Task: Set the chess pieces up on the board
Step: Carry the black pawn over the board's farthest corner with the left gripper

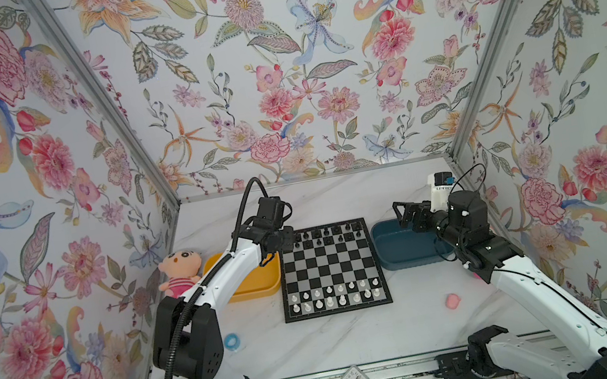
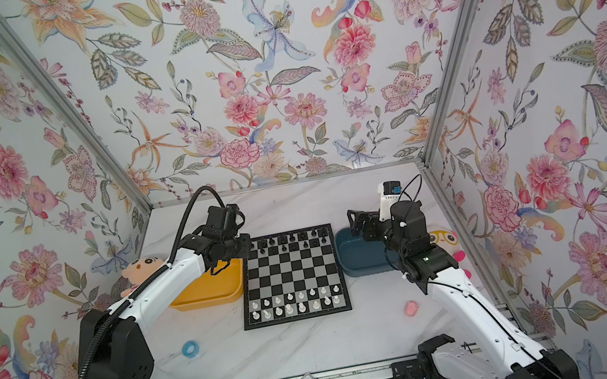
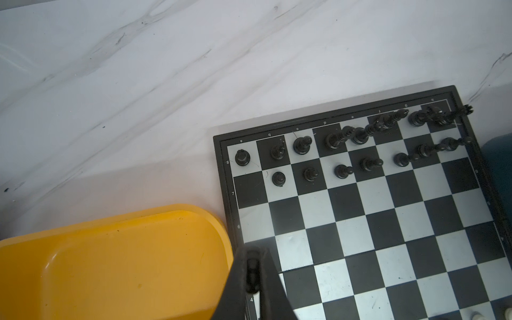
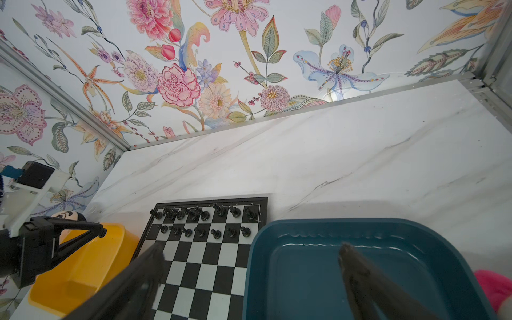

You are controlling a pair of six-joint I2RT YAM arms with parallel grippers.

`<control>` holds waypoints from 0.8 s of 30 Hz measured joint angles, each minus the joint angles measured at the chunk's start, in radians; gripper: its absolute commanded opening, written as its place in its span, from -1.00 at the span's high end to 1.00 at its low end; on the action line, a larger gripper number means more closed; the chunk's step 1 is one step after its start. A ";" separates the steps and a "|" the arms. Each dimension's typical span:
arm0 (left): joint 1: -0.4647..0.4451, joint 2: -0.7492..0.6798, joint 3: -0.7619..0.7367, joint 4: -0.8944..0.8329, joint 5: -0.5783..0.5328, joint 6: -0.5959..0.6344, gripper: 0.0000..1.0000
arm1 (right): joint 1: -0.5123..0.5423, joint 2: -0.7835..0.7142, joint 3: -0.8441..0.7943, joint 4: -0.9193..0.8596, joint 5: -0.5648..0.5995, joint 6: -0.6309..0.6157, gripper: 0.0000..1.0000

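Hovering over the left edge of the board (image 1: 330,268), just beside the yellow tray (image 1: 257,281), the left gripper (image 3: 252,259) had its jaws pinched shut on a small black piece (image 3: 252,274). The right gripper (image 4: 252,253) hung above the blue tray (image 1: 401,251) with its jaws spread wide and nothing between them. The board lay flat on the marble table (image 1: 361,336) between the two trays, with black pieces (image 1: 326,233) standing along its two far rows and white pieces (image 1: 333,297) along its two near rows.
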 measured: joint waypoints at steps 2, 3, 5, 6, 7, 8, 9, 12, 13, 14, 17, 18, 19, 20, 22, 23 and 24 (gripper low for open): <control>-0.003 0.002 0.000 0.000 0.001 -0.005 0.98 | 0.000 0.000 -0.001 -0.001 -0.002 0.000 -0.98; -0.004 0.006 0.000 0.002 0.001 -0.006 0.98 | 0.000 0.000 -0.001 -0.001 -0.002 0.000 -0.98; -0.006 0.015 0.000 0.005 0.004 -0.006 0.98 | -0.002 0.000 -0.001 0.000 -0.004 0.000 -0.98; -0.006 0.023 0.000 0.008 0.005 -0.007 0.98 | -0.004 0.001 -0.001 -0.001 -0.006 0.000 -0.98; -0.006 0.032 0.000 0.012 0.006 -0.007 0.98 | -0.004 0.002 -0.001 0.000 -0.006 0.000 -0.98; -0.006 0.039 0.000 0.014 0.008 -0.006 0.98 | -0.004 0.003 -0.001 -0.001 -0.006 0.000 -0.98; -0.006 0.049 0.000 0.018 0.009 -0.006 0.98 | -0.004 0.004 -0.001 0.000 -0.006 0.000 -0.98; -0.006 0.072 0.000 0.026 0.011 -0.007 0.98 | -0.004 0.013 0.000 0.000 -0.006 0.000 -0.98; -0.006 0.078 0.000 0.029 0.012 -0.006 0.98 | -0.005 0.018 0.000 0.000 -0.008 0.000 -0.98; -0.006 0.084 0.000 0.030 0.012 -0.006 0.98 | -0.005 0.022 0.000 -0.001 -0.010 0.000 -0.98; -0.006 0.104 0.002 0.033 0.012 -0.006 0.98 | -0.005 0.037 0.000 -0.001 -0.014 0.000 -0.98; -0.006 0.112 0.002 0.036 0.012 -0.006 0.98 | -0.005 0.042 0.000 -0.001 -0.017 0.000 -0.98; -0.006 0.119 0.003 0.039 0.012 -0.006 0.98 | -0.005 0.045 0.000 -0.001 -0.017 0.000 -0.98; -0.006 0.125 0.003 0.042 0.012 -0.006 0.98 | -0.005 0.049 0.000 -0.001 -0.018 0.000 -0.98; -0.006 0.135 0.003 0.048 0.012 -0.006 0.98 | -0.005 0.053 0.000 -0.002 -0.021 0.000 -0.98; -0.006 0.139 0.003 0.052 0.012 -0.006 0.98 | -0.005 0.053 0.000 -0.001 -0.021 0.000 -0.98; -0.006 0.144 0.003 0.056 0.012 -0.006 0.97 | -0.005 0.053 0.001 -0.002 -0.022 0.000 -0.98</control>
